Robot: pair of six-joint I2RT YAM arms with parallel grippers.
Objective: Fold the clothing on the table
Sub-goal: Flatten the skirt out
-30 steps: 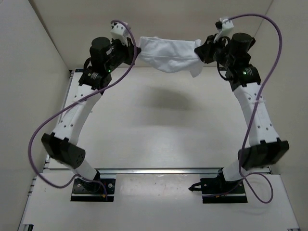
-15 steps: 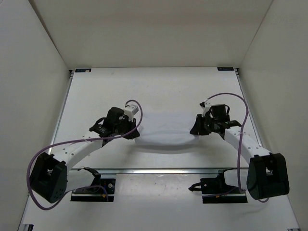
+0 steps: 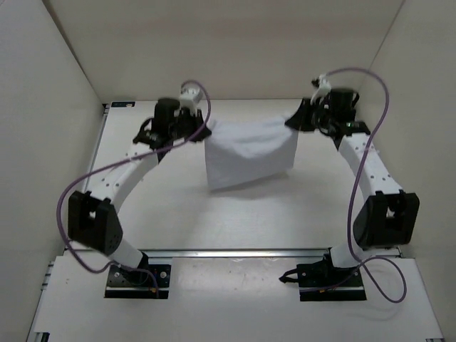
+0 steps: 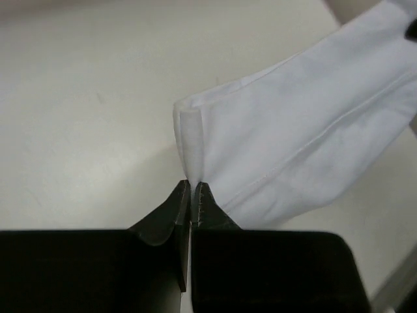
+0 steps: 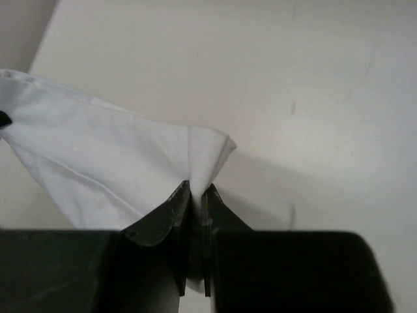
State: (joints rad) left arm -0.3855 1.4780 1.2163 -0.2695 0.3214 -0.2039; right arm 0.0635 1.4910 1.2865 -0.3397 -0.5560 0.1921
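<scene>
White walls are boxing in the table [image 3: 164, 206] in the top view, and we are holding the clothing [image 3: 249, 153] up over its far half. Our left gripper [image 3: 206, 130] is pinching the upper left corner and our right gripper [image 3: 292, 122] the upper right one. The top edge is therefore running left to right between them, sagging a little, while the rest is draping toward the arm bases. Whether the lower edge is touching the table we cannot tell. Both arms are reaching far forward, elbows bowed outward, wrists turned in to face each other. Neither hand is nearer than the other. As we are judging it, the coming move is turning on that shared edge: both hands should be travelling together to carry it across the hanging part.

Through the left wrist camera, we are seeing the left gripper [image 4: 192, 189] clamped together on a thin doubled corner. The clothing [image 4: 293, 130] is stretching away up and to the right, seams showing, with bare table [image 4: 85, 98] beyond.

Through the right wrist camera, the right gripper [image 5: 195, 189] is likewise closed on a peaked corner. The clothing [image 5: 111, 163] is spreading off to the left over the table [image 5: 293, 78].
</scene>
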